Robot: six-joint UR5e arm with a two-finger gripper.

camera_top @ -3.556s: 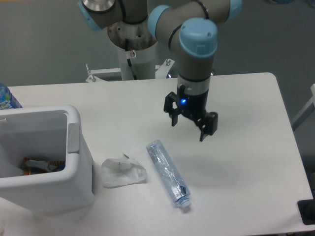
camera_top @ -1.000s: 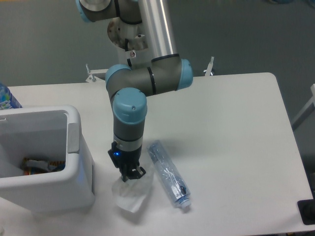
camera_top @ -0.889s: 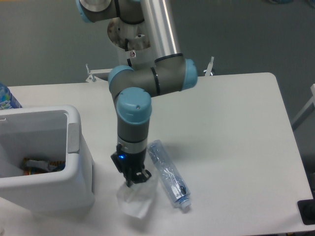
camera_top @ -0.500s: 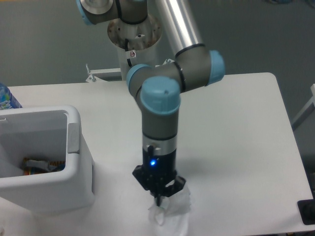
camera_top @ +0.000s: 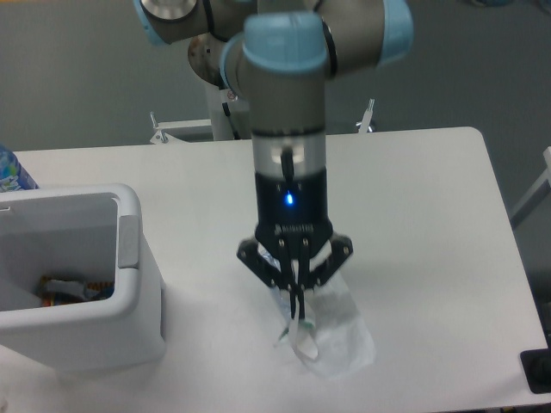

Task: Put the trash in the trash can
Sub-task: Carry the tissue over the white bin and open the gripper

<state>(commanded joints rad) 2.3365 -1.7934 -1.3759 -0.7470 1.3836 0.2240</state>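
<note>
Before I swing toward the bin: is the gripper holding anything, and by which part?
Yes. The gripper is shut on the wrapper, pinching its upper left edge; the rest hangs below and to the right of the fingertips.

Claw: matt black plastic look. Wrapper pinched in it: thin, crinkled, whitish see-through film. Bin left of claw: smooth white plastic. Bench: smooth matt white.
</note>
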